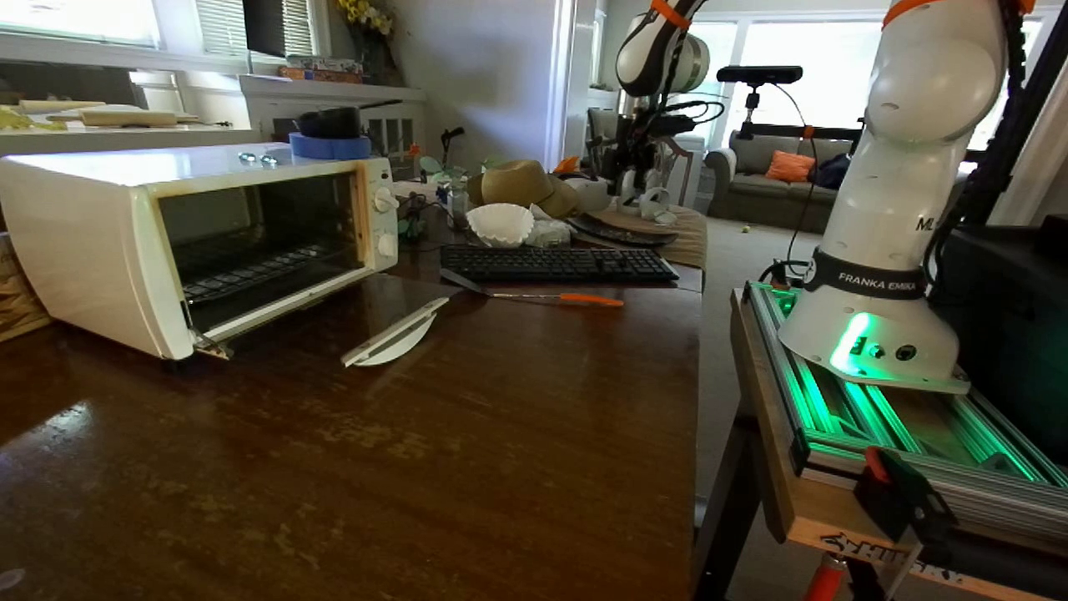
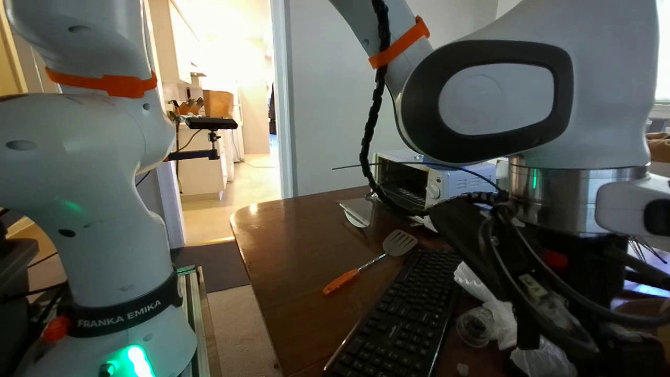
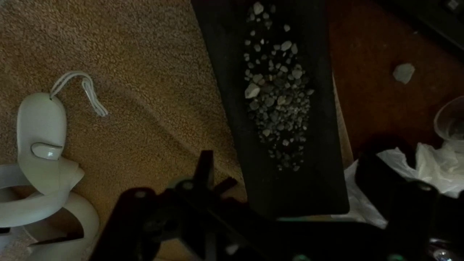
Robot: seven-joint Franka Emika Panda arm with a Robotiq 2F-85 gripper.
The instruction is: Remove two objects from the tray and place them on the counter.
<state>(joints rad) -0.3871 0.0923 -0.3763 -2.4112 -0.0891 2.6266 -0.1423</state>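
Observation:
The counter point(image 1: 417, 467), a glossy dark-brown wooden top, shows in both exterior views. My gripper point(image 3: 290, 170) stands open, its dark fingers wide apart at the bottom of the wrist view and nothing held between them. Beyond them lies a long dark rectangular slab point(image 3: 301, 188) covered in the middle with grey pebble-like bits; whether this is the tray I cannot tell. No two objects can be singled out on it. In an exterior view the gripper point(image 1: 636, 184) hangs over the cluttered far end, above a tan towel point(image 1: 688, 238).
A white toaster oven point(image 1: 79, 242) stands with its door down, the white door handle point(image 1: 399, 334) over the counter. An orange-handled spatula point(image 2: 366, 263) lies beside a black keyboard point(image 2: 403, 314). White controller point(image 3: 41, 116), hat point(image 1: 517, 185), fluted white bowl point(image 1: 501, 224) and clear cup point(image 3: 451, 121) crowd the far end.

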